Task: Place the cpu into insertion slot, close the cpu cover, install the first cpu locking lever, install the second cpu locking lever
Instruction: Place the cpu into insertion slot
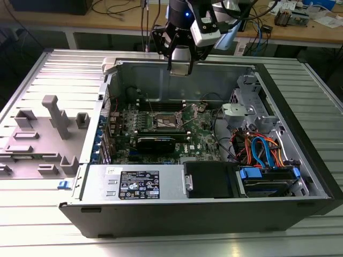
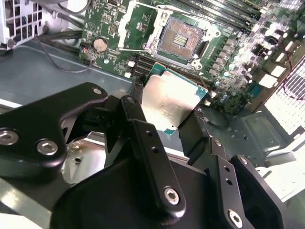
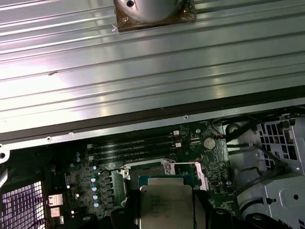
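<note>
The gripper [image 2: 169, 110] is clamped on the cpu [image 2: 171, 101], pinching the chip by two opposite edges between its fingers [image 2: 198, 125]. The metal top faces the second wrist view. In the exterior view, the gripper [image 1: 179, 67] hangs high over the open computer case [image 1: 300, 155], well above the motherboard [image 1: 201, 134].

The insertion slot [image 2: 181, 40] lies below and ahead of the fingertips, well apart from the chip, and its contact field is bare. The cpu cover [image 2: 127, 25] appears to stand swung open at one side of the socket, though its exact angle is hard to tell.

The main risk is probably the grip itself. The chip is thin and held only on narrow edges, so a jolt or a brush against the case could tilt it or let it slip onto the board.

The second risk is alignment. If the chip reaches the socket rotated, offset or tipped, one corner could land first and bend the fine contacts. Whether its orientation matches the socket cannot be judged from these views.

The raised cover and the memory slots [image 3: 133, 149] sit just beside the socket, so an off-line approach could put a finger or a chip edge against them. Letting go while the chip is above the socket, not seated in it, could leave it crooked on the rim.
</note>
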Motion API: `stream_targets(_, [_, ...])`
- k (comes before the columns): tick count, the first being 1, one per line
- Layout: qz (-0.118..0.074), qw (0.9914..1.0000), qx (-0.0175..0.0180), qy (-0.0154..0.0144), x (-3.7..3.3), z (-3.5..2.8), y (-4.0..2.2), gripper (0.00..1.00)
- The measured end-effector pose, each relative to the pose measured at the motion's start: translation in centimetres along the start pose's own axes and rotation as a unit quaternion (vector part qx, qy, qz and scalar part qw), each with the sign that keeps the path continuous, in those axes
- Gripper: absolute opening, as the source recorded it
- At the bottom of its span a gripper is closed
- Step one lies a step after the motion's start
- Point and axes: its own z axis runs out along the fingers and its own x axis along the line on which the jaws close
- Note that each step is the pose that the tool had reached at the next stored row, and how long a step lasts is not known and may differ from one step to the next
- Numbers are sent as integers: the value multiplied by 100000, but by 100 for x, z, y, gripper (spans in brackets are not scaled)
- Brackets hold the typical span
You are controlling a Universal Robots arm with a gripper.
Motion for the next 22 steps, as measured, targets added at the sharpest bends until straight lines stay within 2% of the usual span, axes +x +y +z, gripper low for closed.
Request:
stream_targets(1, [1907, 99982, -34, -165, 0, 9, -1, 55])
stream_targets(6, [4584, 99894, -91, -385, 0, 20, -2, 55])
stream_targets(10, [6754, 99770, -129, -567, 0, 26, -2, 55])
stream_targets(16, [6817, 99766, -135, -577, 0, 26, -2, 55])
stream_targets(17, [7143, 99743, -138, -609, 0, 27, -2, 55])
stream_targets(18, [8253, 99656, -137, -714, 0, 28, -3, 55])
stream_targets(22, [12533, 99207, -186, -963, 0, 41, -4, 55])
